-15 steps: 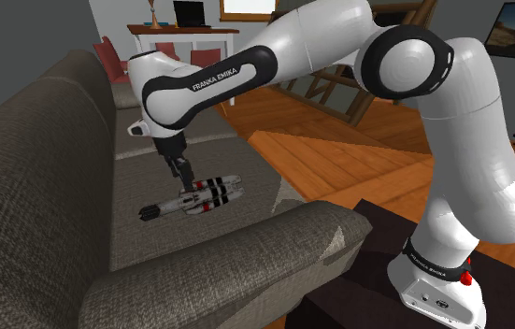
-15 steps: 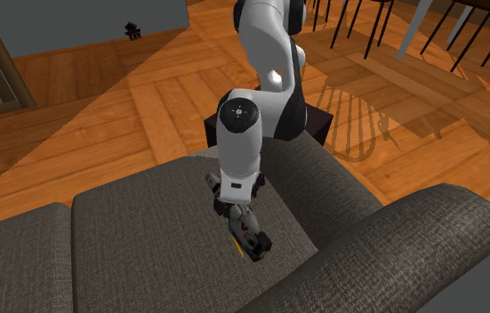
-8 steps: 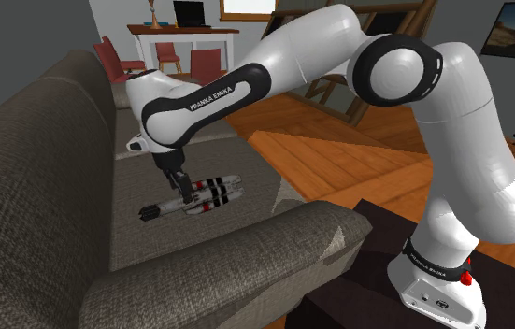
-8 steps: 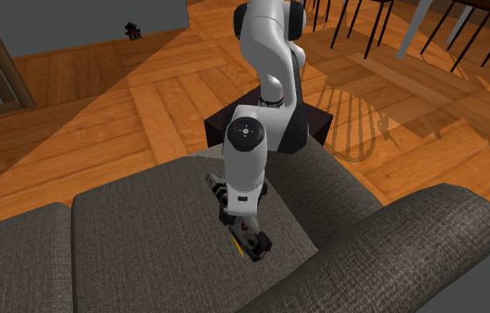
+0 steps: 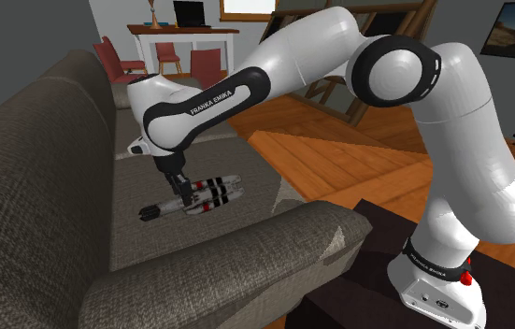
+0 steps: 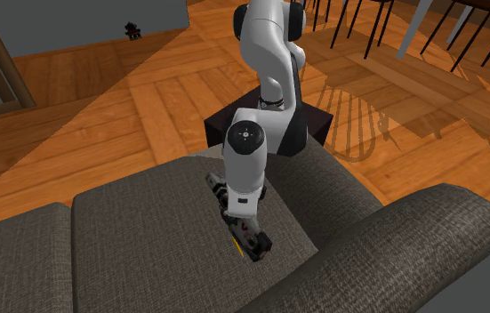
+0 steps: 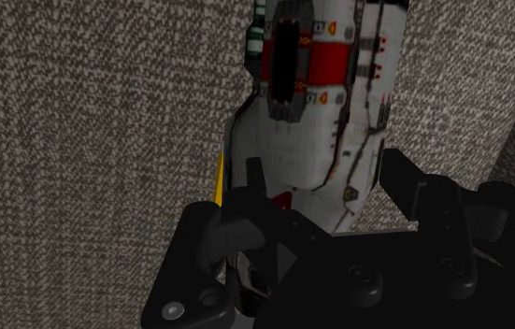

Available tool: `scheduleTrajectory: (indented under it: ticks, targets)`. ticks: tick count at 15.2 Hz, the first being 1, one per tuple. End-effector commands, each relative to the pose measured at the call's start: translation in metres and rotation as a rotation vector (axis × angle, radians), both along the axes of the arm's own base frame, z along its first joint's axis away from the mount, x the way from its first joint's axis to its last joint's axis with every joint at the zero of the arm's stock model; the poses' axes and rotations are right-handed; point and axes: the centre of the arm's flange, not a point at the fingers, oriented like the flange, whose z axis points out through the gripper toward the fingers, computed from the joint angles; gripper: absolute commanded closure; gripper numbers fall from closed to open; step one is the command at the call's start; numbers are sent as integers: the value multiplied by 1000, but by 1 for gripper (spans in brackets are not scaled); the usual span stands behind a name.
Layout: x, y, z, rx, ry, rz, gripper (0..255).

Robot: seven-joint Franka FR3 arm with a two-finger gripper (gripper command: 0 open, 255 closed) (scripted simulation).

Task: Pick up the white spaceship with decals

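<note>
One spaceship, one arm, one sofa.
A single white spaceship (image 5: 193, 198) with red and black decals, one grey sofa (image 5: 40, 168), one white arm (image 5: 414, 84) on one black stand (image 6: 314, 124), and one black gripper (image 7: 325, 182) whose two fingers (image 7: 403, 187) clasp the hull. Farther off are three red chairs (image 5: 207, 64) and one wooden table (image 5: 185, 31).

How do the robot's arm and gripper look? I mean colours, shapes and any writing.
The arm is glossy white, built of rounded, tube-like links with dark bands at the joints. White letters, FRANKA EMIKA, run along one dark band. The gripper is all black and blocky. The arm's base carries a small red part.
</note>
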Motion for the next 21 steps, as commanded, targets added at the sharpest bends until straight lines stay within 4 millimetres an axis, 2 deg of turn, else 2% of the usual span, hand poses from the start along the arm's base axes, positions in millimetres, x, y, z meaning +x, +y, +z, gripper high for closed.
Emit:
scheduleTrajectory:
  ticks: [1,5,20,21]
  targets:
    - [0,0,0,0,0,0,255]
    - [0,0,0,0,0,0,255]
    - [0,0,79,0,0,0,255]
    - [0,0,80,0,0,0,255]
